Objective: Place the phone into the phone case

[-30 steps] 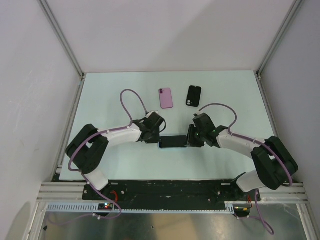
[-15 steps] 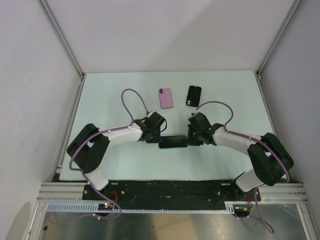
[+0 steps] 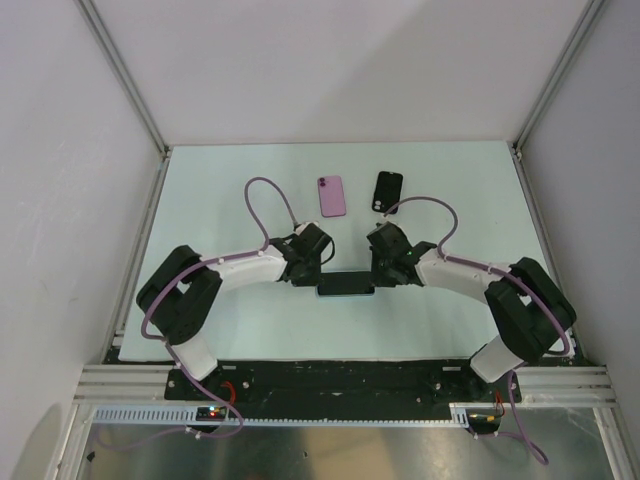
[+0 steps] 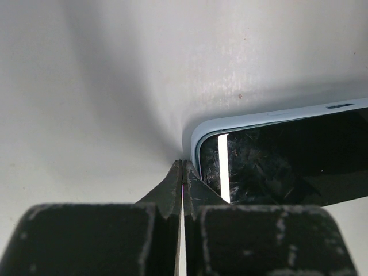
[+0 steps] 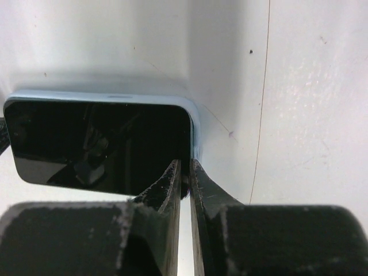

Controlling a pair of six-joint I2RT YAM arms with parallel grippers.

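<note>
A phone with a dark screen [image 3: 346, 285] lies flat in a pale blue case between my two grippers. In the left wrist view the phone's screen [image 4: 287, 161] sits inside the case rim [image 4: 253, 119]. My left gripper [image 4: 182, 163] is shut, its tips touching the table beside the phone's left end. My right gripper [image 5: 184, 165] is shut to a thin slit at the phone's [image 5: 98, 141] right end, one finger over the screen, the other just outside the case rim [image 5: 196, 123]. From above, the left gripper [image 3: 318, 274] and right gripper [image 3: 377, 277] flank the phone.
A pink phone [image 3: 332, 196] and a black phone case [image 3: 388, 190] lie face down farther back on the pale green table [image 3: 220, 190]. Purple cables loop above both arms. Metal frame rails border the table's sides.
My right gripper has swung left and turned, moving onto the phone's right end. The left gripper and the phone have hardly moved.
</note>
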